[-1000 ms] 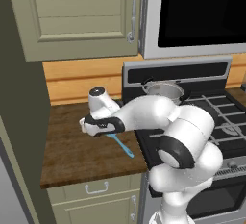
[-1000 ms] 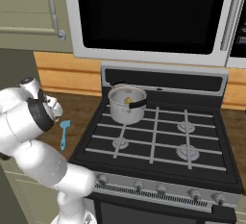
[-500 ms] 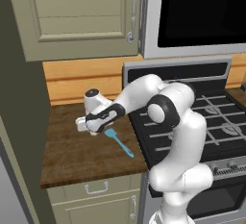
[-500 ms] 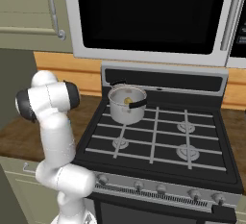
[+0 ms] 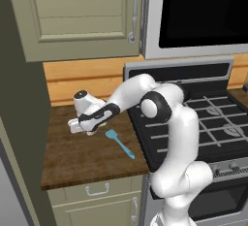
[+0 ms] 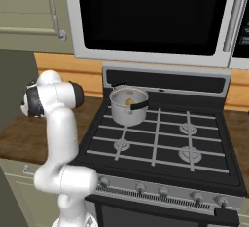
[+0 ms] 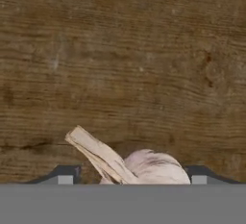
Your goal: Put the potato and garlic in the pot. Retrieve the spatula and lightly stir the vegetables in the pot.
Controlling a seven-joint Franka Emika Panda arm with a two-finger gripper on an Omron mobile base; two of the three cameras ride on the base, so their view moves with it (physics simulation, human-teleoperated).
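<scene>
A pale pinkish-white garlic [image 7: 146,166] with a tan papery tip lay on a dark brown, streaky wood-grain counter [image 7: 125,59]. A light-blue spatula [image 5: 119,143] rested on that same brown wood. The shiny silver pot [image 6: 128,107] held a yellowish-tan potato [image 6: 129,103] on the black stove [image 6: 160,141].

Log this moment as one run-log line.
phase: garlic pickup | gripper: low over wooden counter, fingers either side of garlic | potato: in pot on stove | spatula: on counter, untouched

Shiny steel pot [image 6: 128,106], matt wood counter [image 5: 82,157]
</scene>
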